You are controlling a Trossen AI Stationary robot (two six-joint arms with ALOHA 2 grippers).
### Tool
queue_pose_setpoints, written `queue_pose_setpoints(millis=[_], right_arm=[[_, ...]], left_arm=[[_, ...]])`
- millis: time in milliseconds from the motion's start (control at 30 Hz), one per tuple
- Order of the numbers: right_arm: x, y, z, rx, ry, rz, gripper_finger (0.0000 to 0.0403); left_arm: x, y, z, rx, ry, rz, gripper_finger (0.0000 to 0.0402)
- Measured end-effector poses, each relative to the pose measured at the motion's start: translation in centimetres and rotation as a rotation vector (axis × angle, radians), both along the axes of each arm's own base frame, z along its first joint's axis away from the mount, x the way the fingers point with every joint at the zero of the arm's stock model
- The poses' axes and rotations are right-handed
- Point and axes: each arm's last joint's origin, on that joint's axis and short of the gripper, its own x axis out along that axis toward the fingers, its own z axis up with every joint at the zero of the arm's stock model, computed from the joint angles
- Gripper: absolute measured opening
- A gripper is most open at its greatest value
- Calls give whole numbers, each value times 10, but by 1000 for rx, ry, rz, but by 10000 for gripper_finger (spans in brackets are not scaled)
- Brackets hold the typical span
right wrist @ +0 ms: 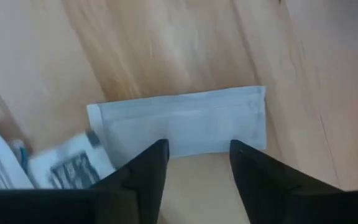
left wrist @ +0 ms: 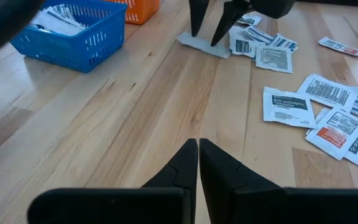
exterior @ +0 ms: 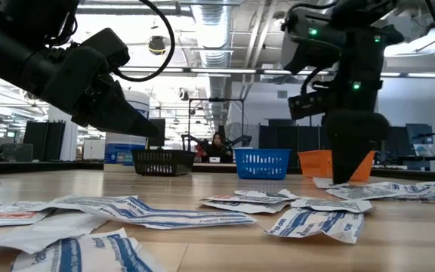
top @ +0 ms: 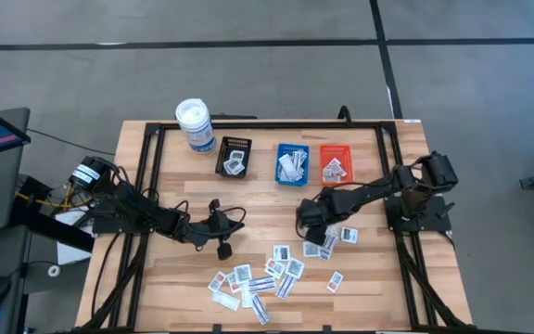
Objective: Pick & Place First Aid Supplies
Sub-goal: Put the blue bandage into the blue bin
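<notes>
The right gripper (top: 306, 225) was held low over the table (top: 156, 278), just beyond the far edge of the scattered first aid supplies (top: 281, 269), at about three to four o'clock from the table's middle. Its fingers (right wrist: 145, 177) were seen spread apart, with nothing between them; a plain white packet (right wrist: 182, 121) lay flat on the wood directly below their tips, and whether it was touched could not be told. The rest of the packets were strewn across the near half of the table, from seven to four o'clock, some overlapping.

The left gripper (top: 222, 243) was kept at about eight o'clock from the centre, above bare wood, its fingers (left wrist: 185, 165) pressed together and empty.

Along the far side, three trays were lined up: a black tray (top: 234, 157) at eleven o'clock, a blue tray (top: 292, 163) at twelve, and an orange tray (top: 335, 164) at one, each with packets inside. A white canister (top: 195, 125) was stood beyond the black tray.
</notes>
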Motion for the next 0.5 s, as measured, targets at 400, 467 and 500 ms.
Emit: queue_pose_setpoints(millis=[400,467,500], right_arm=[[3,-10,0,102,-14,-43,16],[5,-10,2,108,-23,-44,8],[6,-10,3,109,-22,-45,11]], left_arm=[[0,0,0,0,0,0,17],[0,0,0,0,0,0,17],[0,0,0,0,0,0,17]])
